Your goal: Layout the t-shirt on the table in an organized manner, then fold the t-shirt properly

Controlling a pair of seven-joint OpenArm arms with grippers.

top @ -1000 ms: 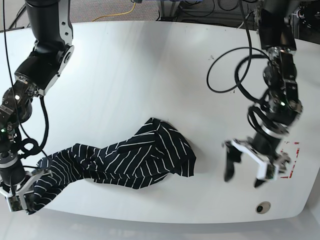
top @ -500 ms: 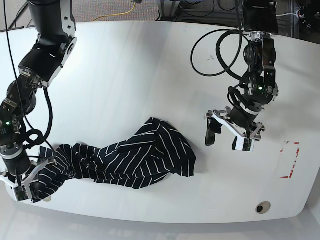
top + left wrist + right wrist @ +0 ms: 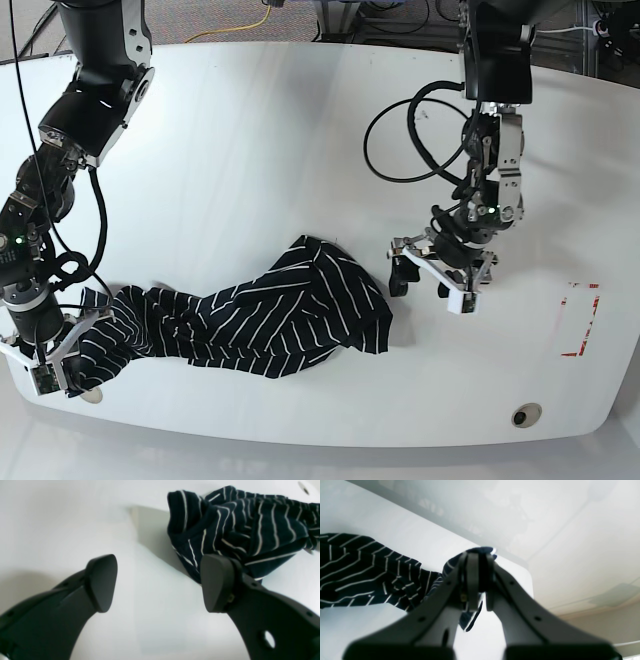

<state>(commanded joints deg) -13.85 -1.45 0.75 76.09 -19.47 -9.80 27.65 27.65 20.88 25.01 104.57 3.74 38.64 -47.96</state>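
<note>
T-shirt (image 3: 250, 315) bunched, apparently pinched by right hand (image 3: 55, 365); left hand (image 3: 428, 282) beside.

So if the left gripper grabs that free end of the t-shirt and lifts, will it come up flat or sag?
Probably sag: the t-shirt lies bunched in soft folds, so it looks floppy. Held only by the right gripper at one end, the middle would likely droop and drag on the glossy table. The left gripper is open beside it.
</note>
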